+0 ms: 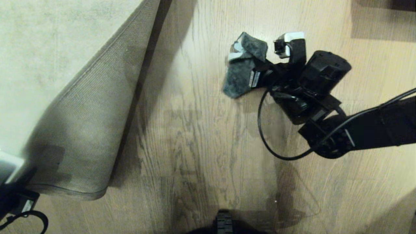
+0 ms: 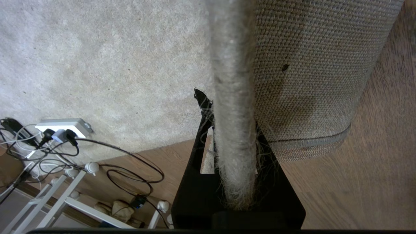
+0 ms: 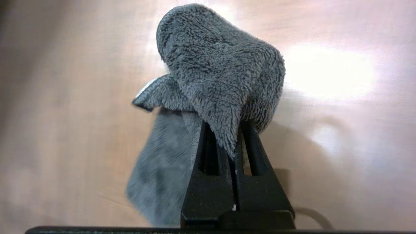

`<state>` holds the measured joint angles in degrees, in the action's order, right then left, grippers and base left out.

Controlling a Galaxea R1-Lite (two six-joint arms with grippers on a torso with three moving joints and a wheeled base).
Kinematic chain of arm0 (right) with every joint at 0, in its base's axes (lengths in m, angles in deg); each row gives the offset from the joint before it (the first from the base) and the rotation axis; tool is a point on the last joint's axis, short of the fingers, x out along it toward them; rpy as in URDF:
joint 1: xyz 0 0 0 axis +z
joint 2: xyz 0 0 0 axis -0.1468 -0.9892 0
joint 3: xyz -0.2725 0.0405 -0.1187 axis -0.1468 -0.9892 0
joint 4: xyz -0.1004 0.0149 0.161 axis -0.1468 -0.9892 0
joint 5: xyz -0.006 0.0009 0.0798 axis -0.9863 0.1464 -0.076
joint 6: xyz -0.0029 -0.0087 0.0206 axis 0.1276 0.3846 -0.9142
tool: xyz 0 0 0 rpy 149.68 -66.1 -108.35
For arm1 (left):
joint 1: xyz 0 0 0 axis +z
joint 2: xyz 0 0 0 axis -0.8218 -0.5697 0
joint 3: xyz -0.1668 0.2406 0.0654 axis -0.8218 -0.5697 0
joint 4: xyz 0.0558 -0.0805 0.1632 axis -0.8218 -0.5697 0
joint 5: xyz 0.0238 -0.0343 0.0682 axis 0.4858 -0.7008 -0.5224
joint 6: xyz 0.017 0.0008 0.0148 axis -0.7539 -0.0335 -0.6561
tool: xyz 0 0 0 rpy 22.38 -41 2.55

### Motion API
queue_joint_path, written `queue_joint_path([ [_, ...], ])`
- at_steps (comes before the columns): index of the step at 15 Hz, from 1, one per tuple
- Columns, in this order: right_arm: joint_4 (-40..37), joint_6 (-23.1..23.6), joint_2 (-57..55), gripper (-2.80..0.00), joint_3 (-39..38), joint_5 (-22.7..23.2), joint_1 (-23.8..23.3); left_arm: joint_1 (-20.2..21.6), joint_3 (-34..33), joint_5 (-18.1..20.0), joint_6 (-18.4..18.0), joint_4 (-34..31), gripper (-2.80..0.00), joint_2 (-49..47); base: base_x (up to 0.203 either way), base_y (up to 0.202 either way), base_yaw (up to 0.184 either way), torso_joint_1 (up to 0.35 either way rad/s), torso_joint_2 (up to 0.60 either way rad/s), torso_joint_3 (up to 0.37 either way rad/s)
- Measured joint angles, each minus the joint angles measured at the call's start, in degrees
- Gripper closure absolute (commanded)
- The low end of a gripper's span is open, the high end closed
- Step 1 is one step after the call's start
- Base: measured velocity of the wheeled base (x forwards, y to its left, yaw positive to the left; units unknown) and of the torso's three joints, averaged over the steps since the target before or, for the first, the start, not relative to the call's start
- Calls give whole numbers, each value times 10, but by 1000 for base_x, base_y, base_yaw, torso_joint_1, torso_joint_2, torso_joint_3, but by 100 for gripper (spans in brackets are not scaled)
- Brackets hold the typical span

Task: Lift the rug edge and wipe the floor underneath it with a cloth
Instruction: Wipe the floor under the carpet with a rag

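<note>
The pale rug has its corner folded up and over, so the woven backing faces me. Seen from the left wrist, my left gripper is shut on the rug edge, whose frayed pile runs between the black fingers; this arm sits at the lower left of the head view. My right gripper is shut on the dark grey cloth, which hangs bunched over the bare wood floor to the right of the rug. The cloth covers the right gripper's fingertips.
A white power strip with tangled cables lies on the rug near its border, and white rack legs stand beside it on the floor. A dark part of my base shows at the bottom of the head view.
</note>
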<state>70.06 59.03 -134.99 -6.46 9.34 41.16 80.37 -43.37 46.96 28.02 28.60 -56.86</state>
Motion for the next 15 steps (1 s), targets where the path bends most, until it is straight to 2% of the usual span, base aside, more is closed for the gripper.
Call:
queue_joint_path([
  [3,14,-3,93,0,-123,-1,-52,-1,-1,1,-2,0,0,1,0,0,0,0,0,0],
  [8,38,-32,242,0,-358,1,-173,-3,-11,1,-3,4,0,6,0,0,0,0,0,0],
  [12,38,-34,344,0,-489,-3,-298,-13,-21,0,-8,15,0,9,0,0,0,0,0,0],
  [15,33,-33,421,0,-587,-3,-341,-14,-25,1,-8,15,0,10,0,0,0,0,0,0],
])
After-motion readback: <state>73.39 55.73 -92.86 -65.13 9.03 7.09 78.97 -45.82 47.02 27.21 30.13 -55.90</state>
